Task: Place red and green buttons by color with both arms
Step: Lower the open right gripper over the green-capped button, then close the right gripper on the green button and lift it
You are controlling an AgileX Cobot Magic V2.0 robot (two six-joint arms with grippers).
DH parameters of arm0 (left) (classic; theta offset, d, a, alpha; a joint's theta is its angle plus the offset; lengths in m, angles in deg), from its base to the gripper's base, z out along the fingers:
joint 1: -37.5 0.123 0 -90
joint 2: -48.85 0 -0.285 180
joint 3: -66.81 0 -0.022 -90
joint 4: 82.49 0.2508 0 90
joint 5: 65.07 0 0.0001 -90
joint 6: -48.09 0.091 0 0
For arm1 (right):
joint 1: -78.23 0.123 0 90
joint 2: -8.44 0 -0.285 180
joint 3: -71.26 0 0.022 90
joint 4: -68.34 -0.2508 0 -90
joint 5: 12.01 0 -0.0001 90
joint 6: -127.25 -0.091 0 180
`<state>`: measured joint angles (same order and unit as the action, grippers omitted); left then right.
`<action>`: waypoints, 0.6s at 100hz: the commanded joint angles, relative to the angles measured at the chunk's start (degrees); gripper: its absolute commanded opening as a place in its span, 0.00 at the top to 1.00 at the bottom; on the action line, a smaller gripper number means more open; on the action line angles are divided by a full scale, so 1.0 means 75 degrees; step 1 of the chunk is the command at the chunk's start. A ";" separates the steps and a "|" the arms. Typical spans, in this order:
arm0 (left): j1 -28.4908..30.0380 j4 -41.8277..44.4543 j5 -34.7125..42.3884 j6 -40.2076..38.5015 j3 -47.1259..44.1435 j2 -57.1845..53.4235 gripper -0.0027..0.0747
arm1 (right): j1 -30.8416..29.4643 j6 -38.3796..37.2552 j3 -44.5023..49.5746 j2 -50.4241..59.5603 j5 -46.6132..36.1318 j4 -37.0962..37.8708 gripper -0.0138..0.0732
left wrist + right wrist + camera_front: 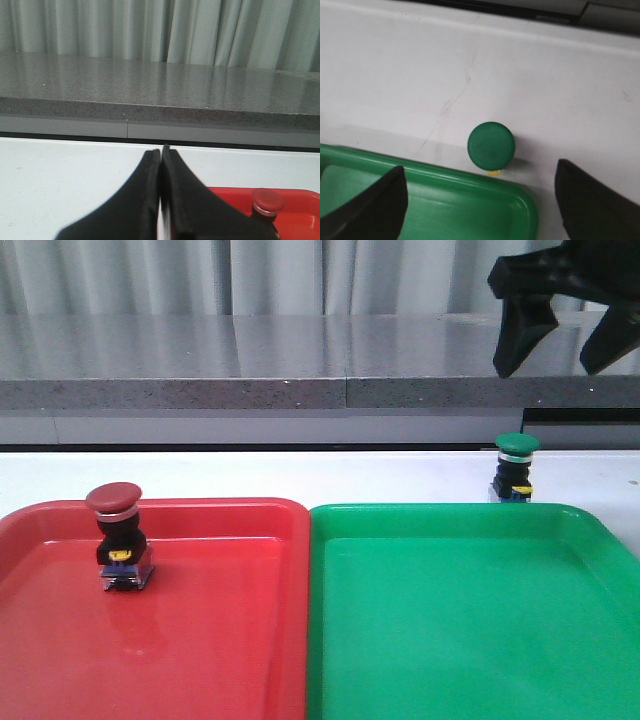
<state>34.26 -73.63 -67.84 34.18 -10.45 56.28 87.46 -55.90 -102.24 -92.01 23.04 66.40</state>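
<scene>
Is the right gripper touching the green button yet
Apart. The front view shows the right gripper open, high above the green button; in the right wrist view, white table shows between both fingers and the cap.

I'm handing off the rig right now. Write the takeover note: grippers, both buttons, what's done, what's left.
Left gripper: shut, empty, near the red tray's edge.
Right gripper: open, empty, raised above the green button.
Red button: upright in the red tray. Done.
Green button: upright on the white table, just behind the green tray's far rim.
Left: grasp it with the right gripper and set it in the green tray.
</scene>
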 commanded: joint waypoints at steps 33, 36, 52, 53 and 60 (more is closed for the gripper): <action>0.0008 -0.0065 0.0633 -0.0012 -0.0323 -0.0229 0.99 | -0.0013 0.0067 -0.0955 -0.0955 -0.0508 0.0112 0.15; 0.0008 -0.0065 0.0633 -0.0012 -0.0323 -0.0229 0.99 | -0.0013 0.0067 -0.0955 -0.1007 -0.0538 0.0112 0.15; 0.0008 -0.0065 0.0633 -0.0012 -0.0323 -0.0229 0.99 | -0.0017 0.0067 -0.0955 -0.1189 -0.0664 0.0174 0.15; 0.0008 -0.0065 0.0633 -0.0012 -0.0323 -0.0229 0.99 | -0.0025 0.0067 -0.0955 -0.1211 -0.0664 0.0174 0.15; 0.0008 -0.0065 0.0633 -0.0012 -0.0323 -0.0229 0.99 | -0.0034 0.0067 -0.0961 -0.1315 -0.0678 0.0174 0.15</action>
<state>34.26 -73.63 -67.84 34.18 -10.45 56.28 87.46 -55.90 -107.34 -103.64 20.95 67.09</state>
